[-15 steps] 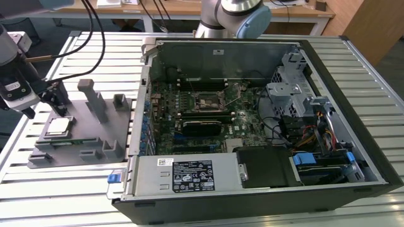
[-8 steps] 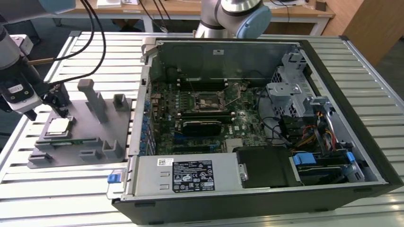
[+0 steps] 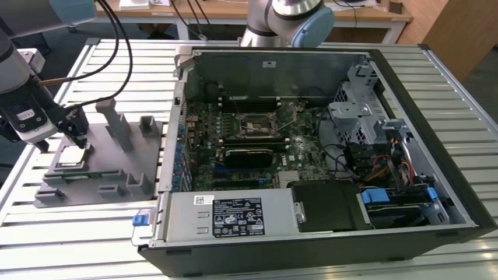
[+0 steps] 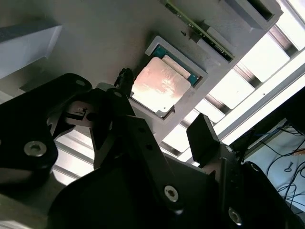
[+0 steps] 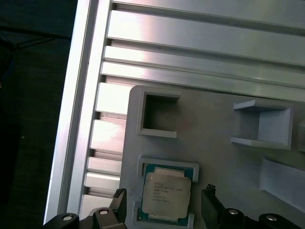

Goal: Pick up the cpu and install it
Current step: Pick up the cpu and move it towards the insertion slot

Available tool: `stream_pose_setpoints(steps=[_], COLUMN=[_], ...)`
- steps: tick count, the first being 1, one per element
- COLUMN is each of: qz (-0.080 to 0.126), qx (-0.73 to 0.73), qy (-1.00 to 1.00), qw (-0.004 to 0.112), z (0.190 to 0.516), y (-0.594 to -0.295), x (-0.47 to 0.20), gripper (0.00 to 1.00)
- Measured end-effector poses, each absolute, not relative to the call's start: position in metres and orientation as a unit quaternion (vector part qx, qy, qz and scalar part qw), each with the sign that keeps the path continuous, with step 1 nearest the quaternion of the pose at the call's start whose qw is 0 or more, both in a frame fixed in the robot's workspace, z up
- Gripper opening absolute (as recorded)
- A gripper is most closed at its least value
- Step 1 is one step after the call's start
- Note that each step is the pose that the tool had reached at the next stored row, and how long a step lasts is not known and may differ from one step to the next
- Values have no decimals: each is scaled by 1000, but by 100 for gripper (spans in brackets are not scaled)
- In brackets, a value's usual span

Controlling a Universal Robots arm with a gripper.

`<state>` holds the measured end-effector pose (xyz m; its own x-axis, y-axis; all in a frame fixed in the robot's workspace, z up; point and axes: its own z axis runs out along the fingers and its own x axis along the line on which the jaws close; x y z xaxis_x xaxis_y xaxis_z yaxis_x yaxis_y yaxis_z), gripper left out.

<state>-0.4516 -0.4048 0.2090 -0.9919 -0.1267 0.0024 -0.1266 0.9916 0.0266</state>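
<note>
One pincer (image 3: pixel 60 142) at the exterior view's left, spread wide and empty, straddling the cpu (image 3: pixel 71 154), cpu flat in a recess of the grey holder tray (image 3: pixel 105 156), slatted bench (image 3: pixel 70 233) beneath, open computer case (image 3: pixel 311 146) to the exterior view's right.

The pincer (image 4: pixel 163 98) is matte black and angular, with silver screws (image 4: pixel 170 192). The arm (image 3: pixel 281 16) is silver-grey with a pale blue joint cap (image 3: pixel 316 28); black cables (image 3: pixel 116 46) trail from it.

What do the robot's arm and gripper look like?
The arm is silver tubing with pale blue joint caps, and black cables loop along it. The gripper is black, with angular linked fingers fastened by silver screws.
</note>
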Motion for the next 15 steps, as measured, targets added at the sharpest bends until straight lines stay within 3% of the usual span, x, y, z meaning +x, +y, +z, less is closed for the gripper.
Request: stream_pose_setpoints(steps=[15], qz=[-13], qx=[52], qy=[-999], qw=[2], z=[196], y=[-405], x=[-448], gripper=[72])
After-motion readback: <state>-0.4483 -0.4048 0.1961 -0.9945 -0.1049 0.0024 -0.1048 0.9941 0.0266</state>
